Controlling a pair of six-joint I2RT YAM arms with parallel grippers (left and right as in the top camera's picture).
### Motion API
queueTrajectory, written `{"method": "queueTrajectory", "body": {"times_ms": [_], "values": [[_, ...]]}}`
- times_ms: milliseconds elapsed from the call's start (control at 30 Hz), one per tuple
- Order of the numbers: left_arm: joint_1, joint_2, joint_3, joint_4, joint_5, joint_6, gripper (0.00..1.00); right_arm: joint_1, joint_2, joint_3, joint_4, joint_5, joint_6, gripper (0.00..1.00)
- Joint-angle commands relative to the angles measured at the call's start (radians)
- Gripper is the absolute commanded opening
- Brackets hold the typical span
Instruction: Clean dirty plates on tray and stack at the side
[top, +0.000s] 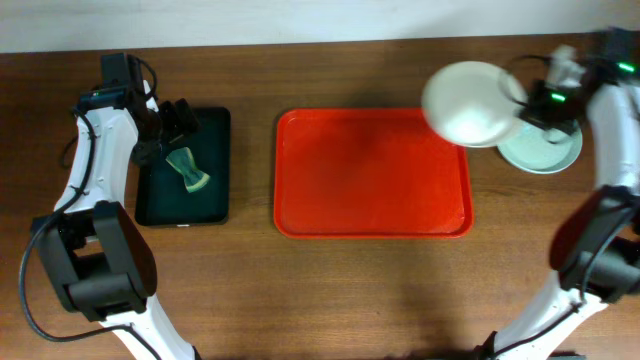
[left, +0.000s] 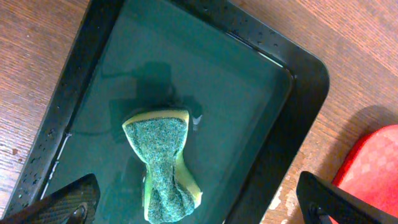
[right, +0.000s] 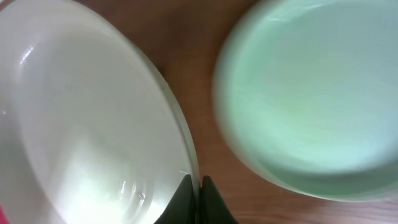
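My right gripper (right: 198, 198) is shut on the rim of the white plate (top: 468, 100), holding it in the air over the red tray's (top: 372, 205) back right corner. The white plate fills the left of the right wrist view (right: 81, 124). The mint green plate (top: 546, 152) lies on the table to the right of the tray, and shows in the right wrist view (right: 311, 99). The light blue plate is not in view. The tray carries no plates. My left gripper (left: 199, 208) is open above a green sponge (left: 163, 160).
The sponge (top: 189, 170) lies in a black tray (top: 215, 130) holding water (left: 205, 81), left of the red tray. Bare wooden table lies in front of both trays.
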Motion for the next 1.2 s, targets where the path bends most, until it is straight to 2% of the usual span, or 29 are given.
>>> {"method": "queueTrajectory", "body": {"times_ms": [0, 100, 233, 267, 300, 367, 433, 533, 667, 700, 767, 867, 1033, 1100, 1167], "values": [[-0.003, -0.011, 0.011, -0.001, 0.009, 0.013, 0.99, -0.185, 0.005, -0.093, 0.094, -0.072, 0.102, 0.04], [-0.003, -0.011, 0.011, -0.002, 0.009, 0.013, 0.99, -0.297, 0.005, -0.198, 0.268, -0.071, 0.108, 0.04], [-0.003, -0.011, 0.011, -0.001, 0.009, 0.013, 0.99, -0.271, 0.005, -0.311, 0.460, -0.052, 0.108, 0.04], [-0.003, -0.011, 0.011, -0.002, 0.010, 0.013, 0.99, -0.260, 0.005, -0.312, 0.464, -0.027, 0.107, 0.15], [-0.003, -0.011, 0.011, -0.001, 0.010, 0.013, 0.99, -0.249, 0.005, -0.312, 0.465, -0.018, 0.107, 0.59], [-0.003, -0.011, 0.011, -0.002, 0.009, 0.013, 0.99, -0.241, -0.002, -0.311, 0.438, -0.019, 0.108, 0.99], [-0.003, -0.011, 0.011, -0.001, 0.009, 0.013, 0.99, -0.247, -0.048, -0.311, 0.377, -0.019, 0.136, 0.99], [-0.003, -0.011, 0.011, -0.001, 0.009, 0.013, 0.99, -0.248, -0.230, -0.311, 0.195, -0.019, 0.157, 0.99], [-0.003, -0.011, 0.011, -0.002, 0.010, 0.013, 0.99, -0.240, -0.505, -0.317, -0.188, 0.005, 0.156, 0.99], [-0.003, -0.011, 0.011, -0.002, 0.010, 0.013, 0.99, -0.222, -0.585, -0.338, -0.228, 0.043, 0.156, 0.99], [-0.003, -0.011, 0.011, -0.001, 0.009, 0.013, 0.99, -0.134, -0.812, -0.459, -0.232, 0.051, 0.156, 0.98], [-0.003, -0.011, 0.011, -0.001, 0.009, 0.013, 0.99, -0.043, -0.972, -0.497, -0.348, 0.053, 0.156, 0.99], [-0.003, -0.011, 0.011, -0.001, 0.009, 0.013, 0.99, -0.040, -0.972, -0.497, -0.349, 0.054, 0.155, 0.99], [-0.003, -0.011, 0.011, -0.002, 0.009, 0.013, 0.99, -0.039, -0.938, -0.500, -0.354, 0.138, 0.156, 0.99], [-0.003, -0.011, 0.011, -0.002, 0.009, 0.013, 0.99, 0.027, -1.017, -0.549, -0.294, 0.135, 0.156, 0.98]]}}
